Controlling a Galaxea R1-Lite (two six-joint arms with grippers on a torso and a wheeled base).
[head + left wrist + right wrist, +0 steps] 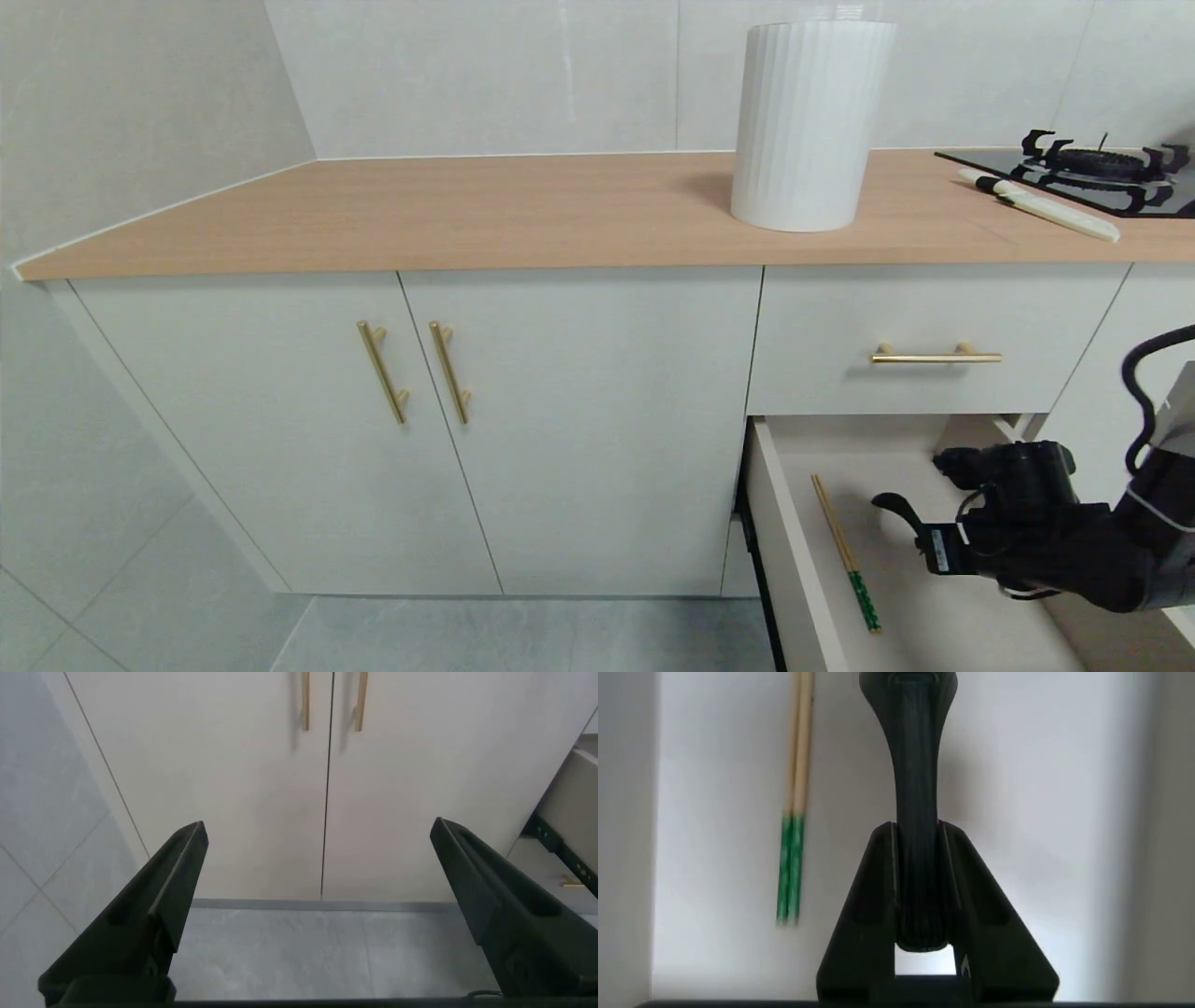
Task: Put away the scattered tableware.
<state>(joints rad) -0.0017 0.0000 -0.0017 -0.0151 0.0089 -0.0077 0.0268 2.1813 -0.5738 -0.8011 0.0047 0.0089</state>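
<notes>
The lower drawer (794,546) stands pulled out beneath a closed upper drawer (934,313) with a gold bar handle (936,356). A pair of wooden chopsticks (845,555) with green ends lies flat on the drawer floor, close to its left wall. The right gripper (943,546) hangs over the open drawer, to the right of the chopsticks and apart from them, its fingers clamped on a black utensil (894,509). In the right wrist view the black utensil (910,756) runs straight out from the right gripper (918,849) above the pale drawer (1064,784), with the chopsticks (794,812) alongside; it is possibly a spoon, but its far end is not clear. The left gripper (318,831) has its fingers (159,905) spread wide, holding nothing, facing the closed cabinet doors (234,784) and the floor. On the countertop (467,205) stands a white ribbed container (808,121). A knife (1041,205) with a cream blade lies at the front edge of the gas hob (1092,168).
</notes>
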